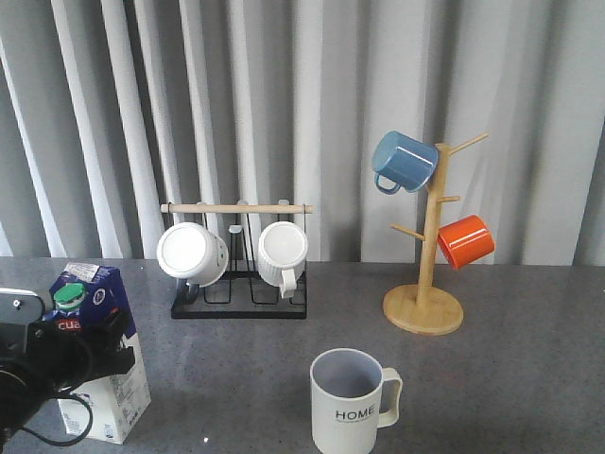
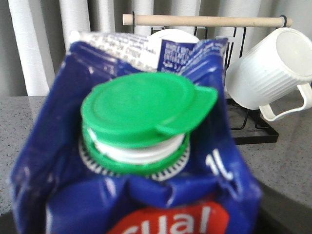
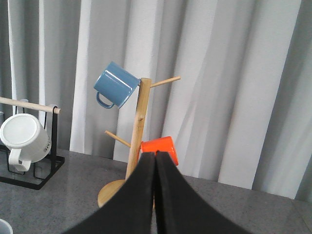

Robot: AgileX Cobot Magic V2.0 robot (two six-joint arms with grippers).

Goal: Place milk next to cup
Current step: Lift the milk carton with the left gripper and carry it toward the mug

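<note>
Grey curtains back the surface [image 1: 529, 378]. Left pincer [image 1: 57, 364] grips the milk [image 1: 99, 378], well left of the cup [image 1: 352, 402]. Right pincer [image 3: 155, 161] is closed, holding nothing.

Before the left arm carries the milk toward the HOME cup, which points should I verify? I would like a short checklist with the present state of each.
1. Left gripper is at the milk: ok, it sits against the carton's upper part in the front view.
2. Firm grasp on the carton: cannot tell, the fingers are hidden in all views.
3. Green cap closed: cannot tell, its lid looks slightly raised on one side.
4. Carton upright: ok, it stands on the table.
5. The cup is upright with bare table on its left: ok.
6. Right gripper is out of the way: ok, its fingers are together, facing the wooden mug tree.
</note>
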